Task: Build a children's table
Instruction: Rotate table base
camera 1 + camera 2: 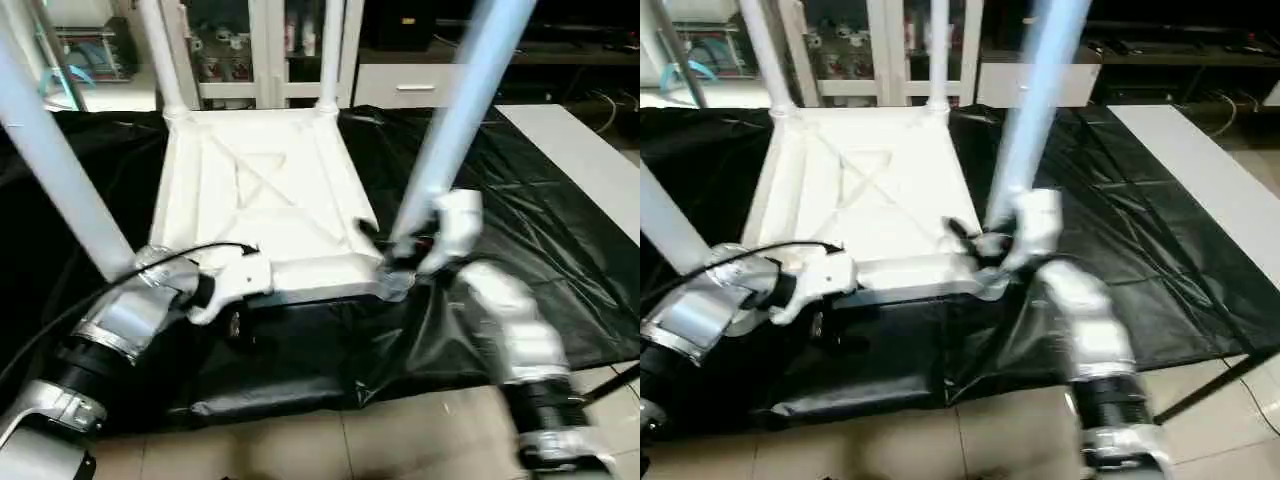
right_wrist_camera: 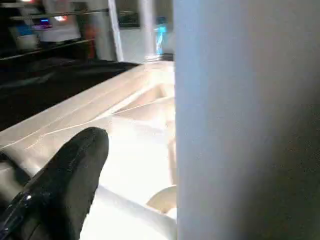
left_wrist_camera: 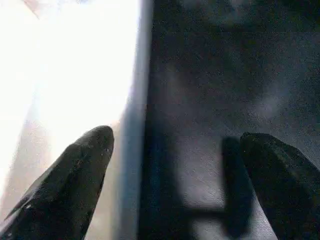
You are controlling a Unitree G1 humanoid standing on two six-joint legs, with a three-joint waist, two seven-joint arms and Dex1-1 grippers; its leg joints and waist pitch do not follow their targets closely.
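Though moving near the foot of the near-right leg, pinching nothing: right claw spread wide, with one black finger standing apart from the shaft and open air between.

Same for the left claw: spread, empty, straddling the near rim of the tabletop, with one finger over white plastic and the other over black cloth.

Tabletop lying upside down on the black-draped surface, ribbed underside up, near edge close to the surface's front.

Four legs up at the corners: far-left leg and far-right leg rising from their sockets, near-left leg and near-right leg leaning outward out of the top of the head views. Cannot tell whether the near two are fully seated.

Key relation for the next move: near-right leg just beside the right claw, on the outer side of its visible finger, with its long axis running upward and tilted away from the tabletop's middle. Clearly the right arm's job; left arm well apart from it, at the opposite near corner, closer to the near-left leg.

Judging from that lean, probably calls for closing around the shaft low down, then pressing or twisting along that axis into the socket. Risk: pushing sideways instead and skidding the whole tabletop across the cloth, unless braced at the rim by the left claw.
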